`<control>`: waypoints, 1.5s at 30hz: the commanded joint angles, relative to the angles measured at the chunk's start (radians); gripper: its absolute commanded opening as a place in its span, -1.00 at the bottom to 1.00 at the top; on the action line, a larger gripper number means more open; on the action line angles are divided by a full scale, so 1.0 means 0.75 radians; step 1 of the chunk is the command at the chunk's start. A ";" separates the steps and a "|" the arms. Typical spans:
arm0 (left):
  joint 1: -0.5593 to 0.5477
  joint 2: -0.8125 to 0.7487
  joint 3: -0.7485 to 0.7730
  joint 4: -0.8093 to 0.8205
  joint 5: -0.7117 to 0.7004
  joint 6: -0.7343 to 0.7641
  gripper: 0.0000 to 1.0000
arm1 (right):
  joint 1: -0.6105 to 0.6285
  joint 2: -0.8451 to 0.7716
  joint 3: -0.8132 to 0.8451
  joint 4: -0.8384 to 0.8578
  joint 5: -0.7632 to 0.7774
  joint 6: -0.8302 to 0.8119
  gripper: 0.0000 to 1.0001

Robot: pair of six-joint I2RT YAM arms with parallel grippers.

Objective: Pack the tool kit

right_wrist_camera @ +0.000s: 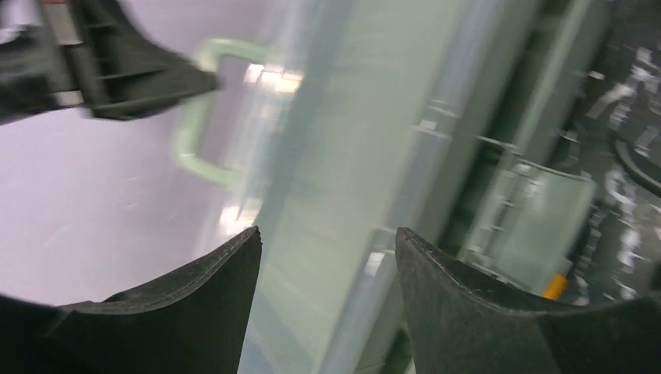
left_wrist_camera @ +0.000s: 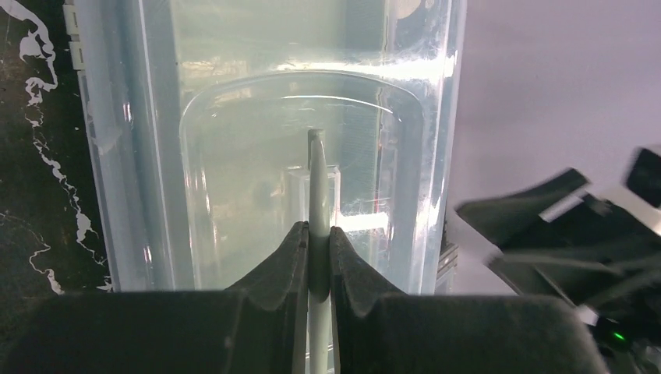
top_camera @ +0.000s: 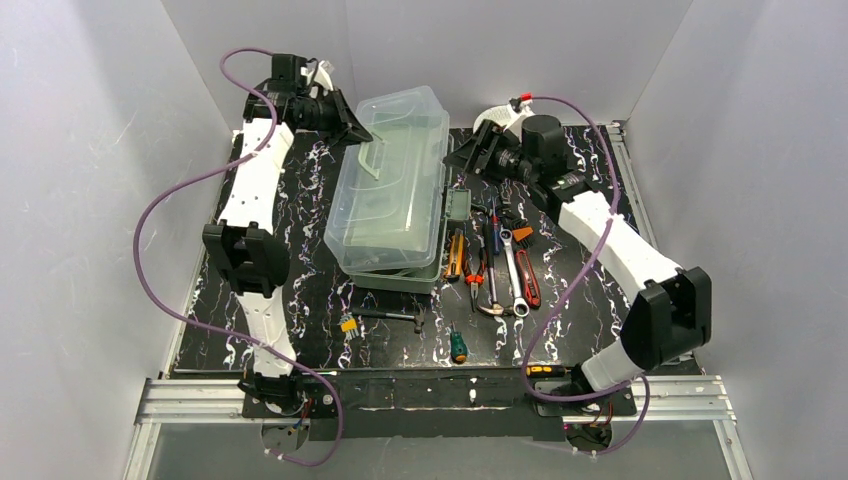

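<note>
- The left gripper (top_camera: 347, 124) is just left of the middle of the black marbled table (top_camera: 300, 290), reaching over the left long side of the toolbox (top_camera: 395, 200).
- In the left wrist view its 2 fingers (left_wrist_camera: 292, 253) are pinched tight on the thin pale green handle (left_wrist_camera: 316, 179), which stands edge-on between them.
- The toolbox sits at the middle of the table towards the back, its long sides running from near to far. Its clear lid (top_camera: 400, 150) lies over the pale green base (top_camera: 400, 280), which shows along the near end.
- Just in front of the toolbox, apart from it, lie a small dark tool (top_camera: 392, 315) and a green-handled screwdriver (top_camera: 457, 345).
- Just right of the toolbox, a row of loose hand tools (top_camera: 492, 262) lies side by side on the table: screwdrivers, pliers and wrenches.
- The right gripper (top_camera: 463, 153) is close beside the far right side of the toolbox. The blurred right wrist view shows its 2 fingers (right_wrist_camera: 234, 273) spread wide with nothing held; the toolbox side fills the gap beyond them, and I cannot tell whether they touch it.
</note>
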 commanded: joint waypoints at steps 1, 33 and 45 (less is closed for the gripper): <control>0.087 -0.126 0.044 0.087 0.212 -0.069 -1.00 | -0.005 0.125 0.065 -0.240 0.192 -0.143 0.43; 0.622 -0.264 -0.616 0.655 0.661 -0.311 -1.00 | -0.051 1.017 0.966 -0.553 0.289 -0.370 -0.97; 0.801 -0.176 -0.478 0.240 0.511 0.055 -0.72 | -0.076 0.958 0.919 -0.526 0.176 -0.412 -0.97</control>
